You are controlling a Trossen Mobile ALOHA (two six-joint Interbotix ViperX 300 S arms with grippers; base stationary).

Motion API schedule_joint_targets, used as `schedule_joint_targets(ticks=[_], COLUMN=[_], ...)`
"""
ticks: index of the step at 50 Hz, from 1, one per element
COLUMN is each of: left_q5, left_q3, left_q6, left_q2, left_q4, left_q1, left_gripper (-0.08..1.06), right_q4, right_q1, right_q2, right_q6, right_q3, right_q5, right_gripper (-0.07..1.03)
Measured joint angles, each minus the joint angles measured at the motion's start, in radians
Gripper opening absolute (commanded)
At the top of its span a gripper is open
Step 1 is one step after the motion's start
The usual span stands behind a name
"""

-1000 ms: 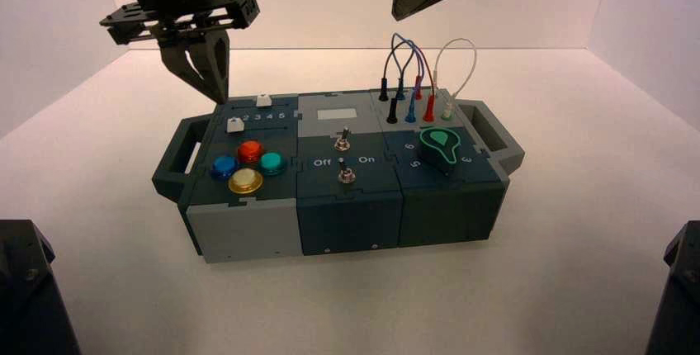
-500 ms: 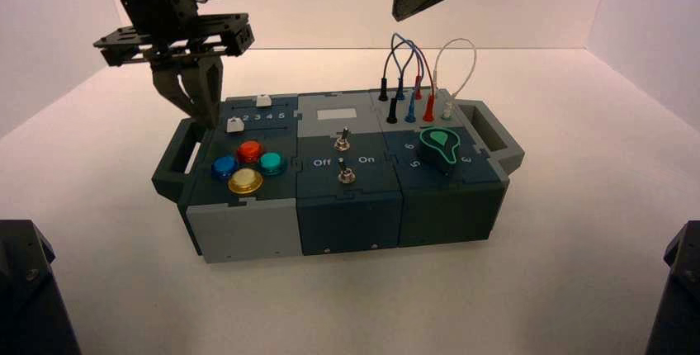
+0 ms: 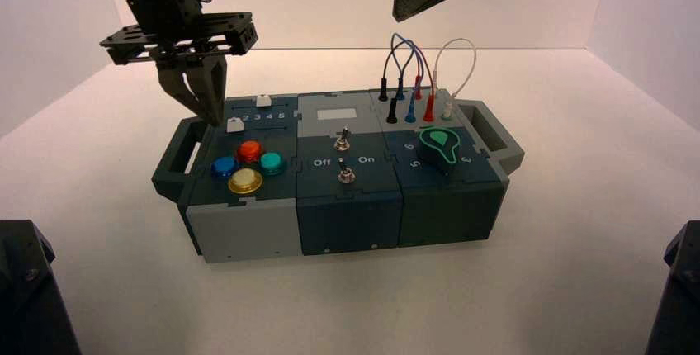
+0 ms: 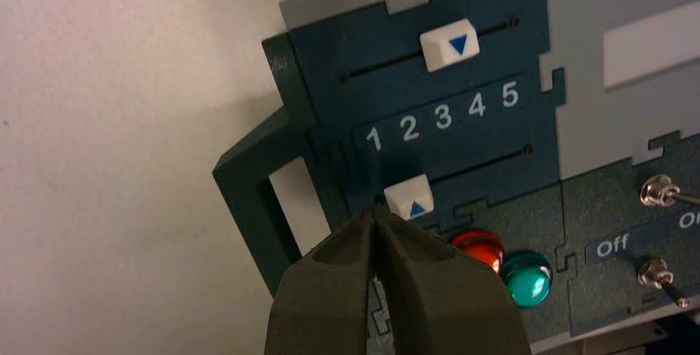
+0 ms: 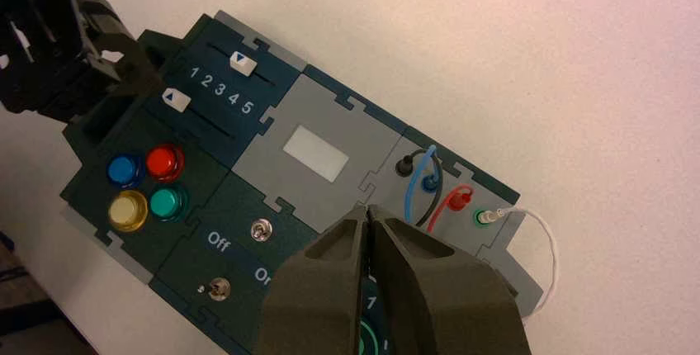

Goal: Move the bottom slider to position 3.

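The left hand has its two dark fingers pressed together, gripping nothing, and its tips hang just beside the outer end of the bottom slider, low in the centre of the left wrist frame. In the high view the same hand sits in the upper left of the frame, over the left end of the box. The slider's white knob rests near the track's end, roughly between the printed 1 and 2 of the digit row. Position 3 lies further along that row, toward the frame's right in the wrist view.

To do this step well, the closed tips should probably come down until they touch the knob's outer face, low enough not to ride over its top. Then a short, straight push along the slot would carry it inward. The travel needed looks small, so the push should be slow and stop as the knob's blue arrow lines up under the 3. Overshoot toward 4 seems the main risk.

The top slider should stay untouched. The right hand, also closed and empty, hovers over the box's wire end, in the high view's upper centre.
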Motion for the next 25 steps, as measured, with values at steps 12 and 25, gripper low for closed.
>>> schedule_joint_targets(ticks=[12,25], left_q5=[-0.003,-0.005], left_q3=[-0.011,-0.014], left_q6=[0.002,0.002], left_q2=[0.023,0.025], left_q4=[0.0,0.0], left_q1=[0.0,-0.002], left_gripper=[-0.03,-0.03], right_q4=[0.0,0.0], right_q1=[0.0,0.0], right_q2=[0.0,0.0], right_q6=[-0.002,-0.002], right_q3=[0.0,0.0], right_q5=[0.0,0.0], right_gripper=[-0.02,-0.02])
